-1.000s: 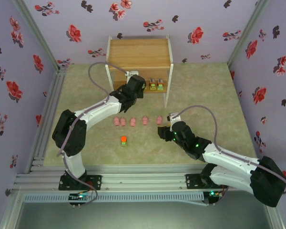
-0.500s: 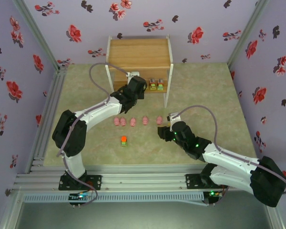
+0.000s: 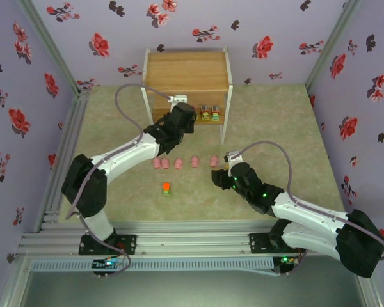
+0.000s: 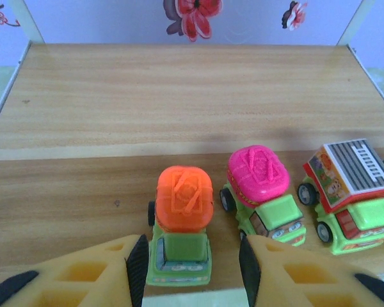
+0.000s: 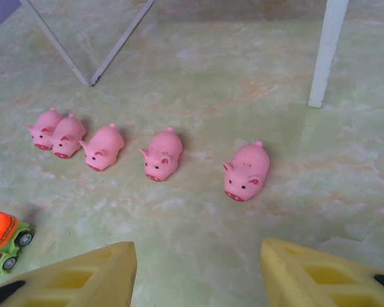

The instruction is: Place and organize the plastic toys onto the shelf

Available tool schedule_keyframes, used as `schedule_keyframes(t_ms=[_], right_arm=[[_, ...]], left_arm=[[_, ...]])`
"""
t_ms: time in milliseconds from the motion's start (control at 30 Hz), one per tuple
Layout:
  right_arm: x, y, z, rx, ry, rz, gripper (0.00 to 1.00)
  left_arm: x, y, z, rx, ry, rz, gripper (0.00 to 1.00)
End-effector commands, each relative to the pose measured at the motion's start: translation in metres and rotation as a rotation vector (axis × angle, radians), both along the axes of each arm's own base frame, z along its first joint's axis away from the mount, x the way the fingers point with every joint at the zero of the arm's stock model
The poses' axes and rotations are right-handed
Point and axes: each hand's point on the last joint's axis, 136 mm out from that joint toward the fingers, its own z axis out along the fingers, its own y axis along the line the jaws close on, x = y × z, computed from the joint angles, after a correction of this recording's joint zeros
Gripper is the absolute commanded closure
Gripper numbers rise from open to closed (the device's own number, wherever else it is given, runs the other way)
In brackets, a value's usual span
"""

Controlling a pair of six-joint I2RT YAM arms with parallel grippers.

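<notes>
Right gripper: the right gripper [image 5: 198, 256] hovers low over the table [image 5: 243, 83], jaws apart and empty.
Loose truck: an orange-topped truck [image 5: 5, 240] sits on the table to the gripper's left, well apart from the shelf.
Pigs: five pink pigs [image 5: 163, 155] line up just beyond it, all on the table.
Pig handling: probably light, rounded and a bit slick, so a pinch across the flanks looks safest.
Left gripper: the left gripper [image 4: 193, 256] is at the lower tier, jaws apart astride the shelved orange truck [image 4: 182, 217]. There's a gap on the truck's right, so it isn't clamped.
Truck handling: likely light hard plastic that rolls on its wheels. Take it by the cab sides.
Shelf: the shelf [image 3: 187, 73] stands farthest back. The magenta-topped truck [image 4: 265, 192] and grey-roofed truck [image 4: 349, 185] stand beside the orange one.
Views: the left wrist camera gives the pad gap and the row order, the top camera gives the distance from pigs to shelf.
</notes>
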Motion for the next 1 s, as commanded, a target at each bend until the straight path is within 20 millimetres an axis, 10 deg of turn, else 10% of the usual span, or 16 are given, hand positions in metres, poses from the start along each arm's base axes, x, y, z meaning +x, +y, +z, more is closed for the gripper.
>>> schedule_keyframes(t_ms=[0,967], right_arm=[[0.002,0.005,0.007,0.011,-0.030,0.023,0.63],[-0.006,0.020,0.004,-0.033,-0.043,0.088,0.62]], left_arm=[[-0.010,0.008,0.022,0.001,-0.051,0.014,0.54],[-0.124,0.054,-0.023,0.075,0.001,0.003,0.51]])
